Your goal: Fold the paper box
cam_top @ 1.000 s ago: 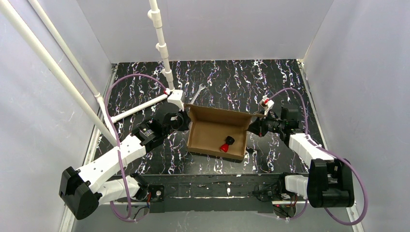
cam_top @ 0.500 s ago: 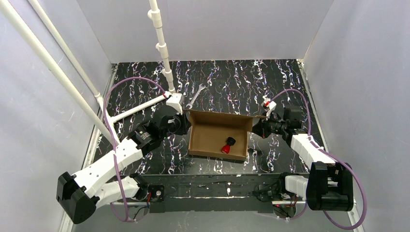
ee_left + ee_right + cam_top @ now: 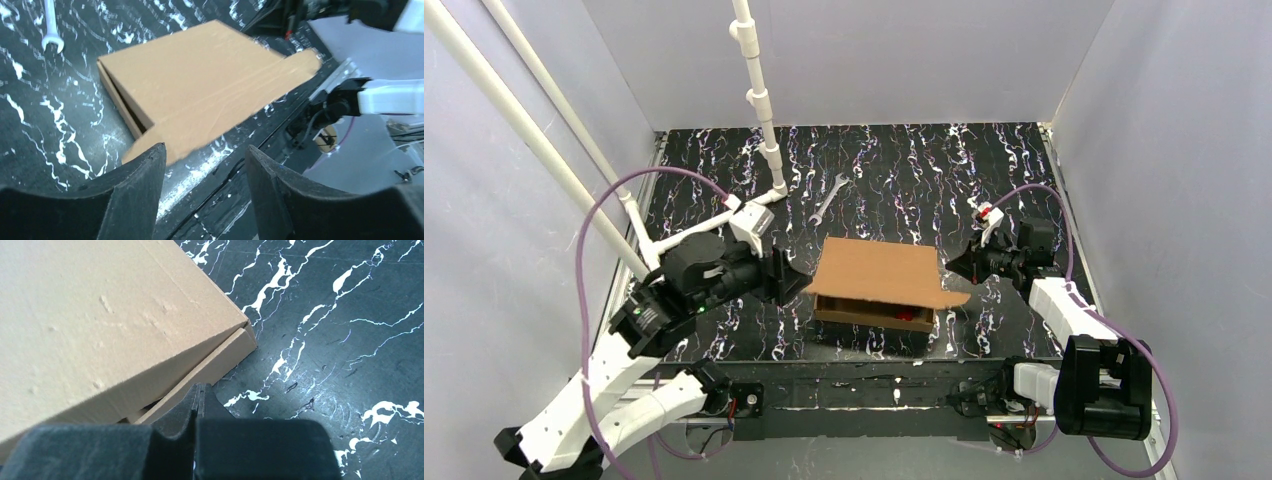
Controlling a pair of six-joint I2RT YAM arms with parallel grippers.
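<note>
Paper box (image 3: 876,283), lid lowered over the tray, on the black marbled table (image 3: 924,170) between the two grippers.

Brown corrugated lid lies tilted, not seated. A gap runs along the near edge, and side flaps jut out untucked at both near corners. The interior is almost wholly covered; a red sliver (image 3: 907,314) shows through the gap, too small to identify. The left gripper (image 3: 202,170) is just left of the box, fingers spread, grasping nothing; its wrist view is motion-blurred. The right gripper (image 3: 198,400) has its fingers pressed together on nothing, the tip just right of the box; contact is unclear. A wrench (image 3: 828,198) lies behind the box, apart from it.
</note>
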